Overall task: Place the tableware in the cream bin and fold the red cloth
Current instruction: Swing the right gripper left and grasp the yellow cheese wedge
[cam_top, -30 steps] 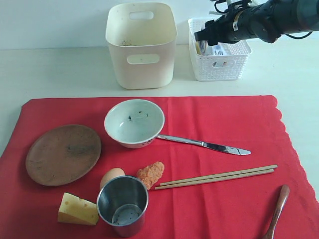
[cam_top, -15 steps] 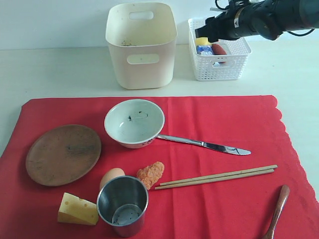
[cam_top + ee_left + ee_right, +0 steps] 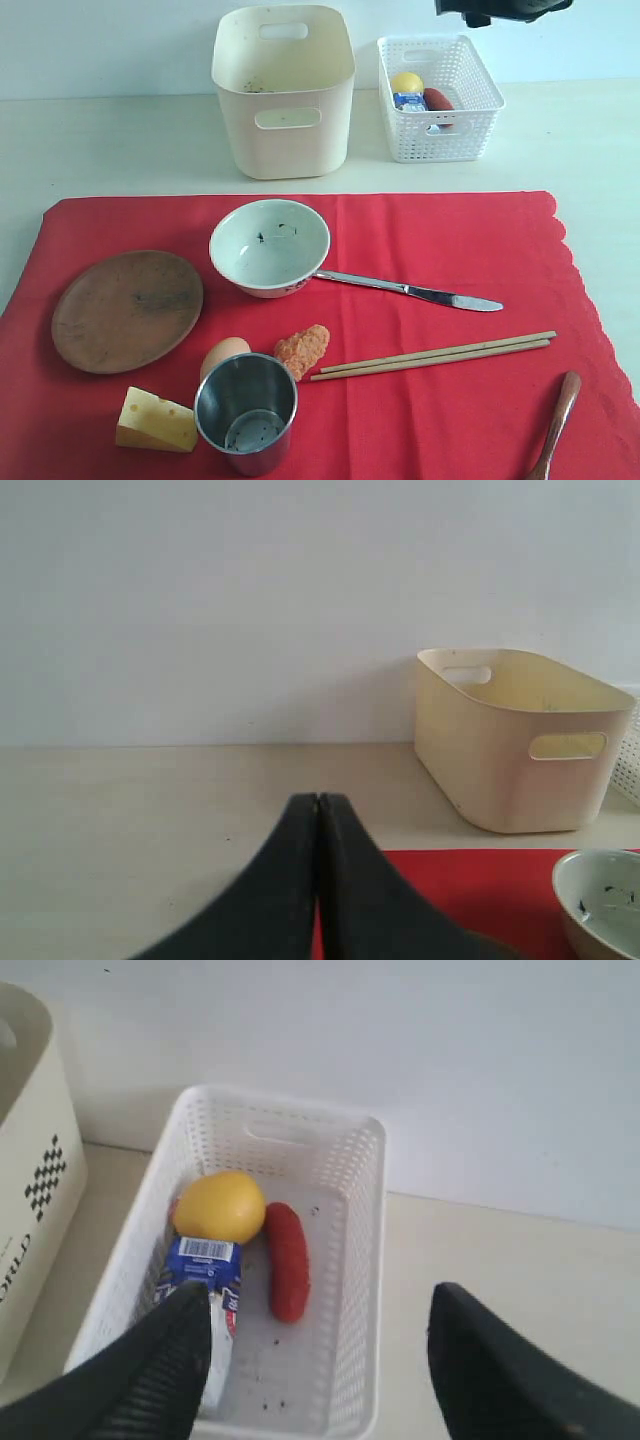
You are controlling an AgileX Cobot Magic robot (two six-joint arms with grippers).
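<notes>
The red cloth [image 3: 420,250] lies flat on the table. On it rest the white bowl [image 3: 269,246], the brown wooden plate [image 3: 127,309], the steel cup [image 3: 246,410], the knife [image 3: 410,291], the chopsticks [image 3: 433,355] and the wooden spoon [image 3: 557,422]. Behind the cloth stands the cream bin [image 3: 283,88], also in the left wrist view [image 3: 520,738]. My right gripper [image 3: 320,1305] hangs open and empty above the white basket [image 3: 355,1260]; its arm shows at the top edge [image 3: 500,8]. My left gripper [image 3: 318,802] is shut with nothing in it, near the cloth's corner [image 3: 470,890].
The white lattice basket [image 3: 440,125] holds a lemon [image 3: 219,1206], a red sausage [image 3: 287,1259] and a blue drink carton [image 3: 205,1270]. An egg [image 3: 225,353], a nugget [image 3: 302,349] and a cheese wedge [image 3: 156,421] lie on the cloth near the cup.
My right arm has lifted up and back from over the basket, now almost out of the exterior view. The lemon, carton and sausage in the basket have come into sight.
</notes>
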